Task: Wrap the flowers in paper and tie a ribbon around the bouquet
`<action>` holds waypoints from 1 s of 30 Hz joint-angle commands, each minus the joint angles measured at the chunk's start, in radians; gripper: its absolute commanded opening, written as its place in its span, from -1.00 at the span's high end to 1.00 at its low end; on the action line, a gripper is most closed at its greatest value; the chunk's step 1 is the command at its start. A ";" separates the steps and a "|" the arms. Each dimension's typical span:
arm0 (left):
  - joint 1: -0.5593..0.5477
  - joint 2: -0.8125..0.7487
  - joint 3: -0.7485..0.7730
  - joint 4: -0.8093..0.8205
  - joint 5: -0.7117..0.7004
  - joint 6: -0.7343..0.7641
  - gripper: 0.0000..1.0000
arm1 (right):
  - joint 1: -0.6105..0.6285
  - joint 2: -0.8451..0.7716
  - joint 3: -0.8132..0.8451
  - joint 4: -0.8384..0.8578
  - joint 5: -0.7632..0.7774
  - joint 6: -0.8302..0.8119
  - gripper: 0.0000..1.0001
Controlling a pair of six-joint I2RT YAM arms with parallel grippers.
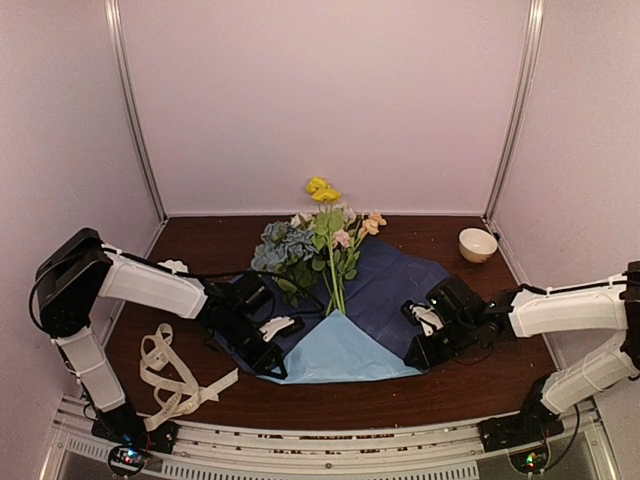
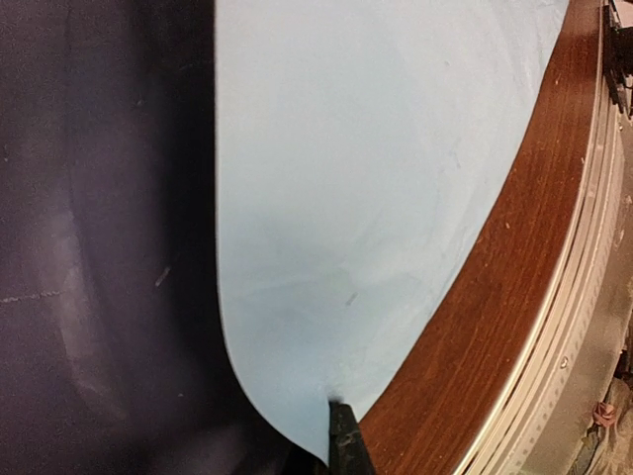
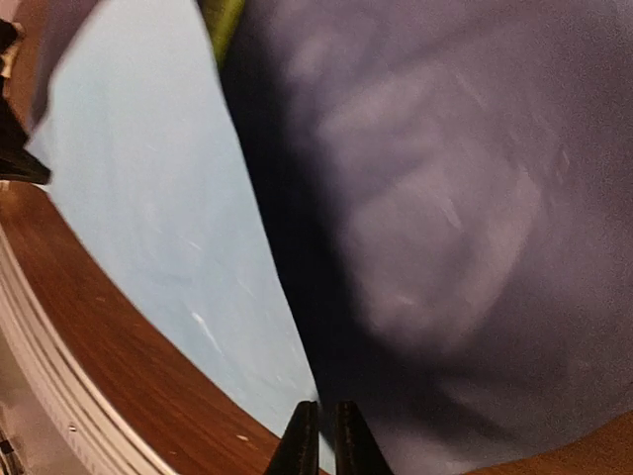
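On the left we've got the ribbon (image 1: 175, 378), loosely looped on the table (image 1: 200, 240), just clear of the paper (image 1: 395, 285). Next, the left gripper (image 1: 274, 367) is pinched tight on the paper's near-left corner, where the light-blue flap shows. In the middle, the flowers (image 1: 318, 245) lie on the navy face, stems pointing toward us. The right gripper (image 3: 321, 440) is open at the near-right edge. Far right, there's a white bowl (image 1: 477, 244).

Soft, even light, top view sharp; right wrist view blurred on creased navy-and-light-blue paper sheet (image 3: 445, 247), brown wooden table edge (image 2: 475, 327) bowed.
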 commanded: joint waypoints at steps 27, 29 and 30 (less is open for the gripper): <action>0.022 -0.260 -0.063 -0.097 -0.199 -0.081 -0.26 | 0.149 0.676 0.539 0.171 -0.227 0.142 1.00; 0.071 -0.316 -0.081 -0.088 -0.244 -0.113 -0.35 | 0.150 0.671 0.543 0.163 -0.216 0.135 1.00; 0.110 -0.335 -0.095 -0.087 -0.266 -0.126 -0.39 | 0.149 0.670 0.545 0.161 -0.212 0.135 1.00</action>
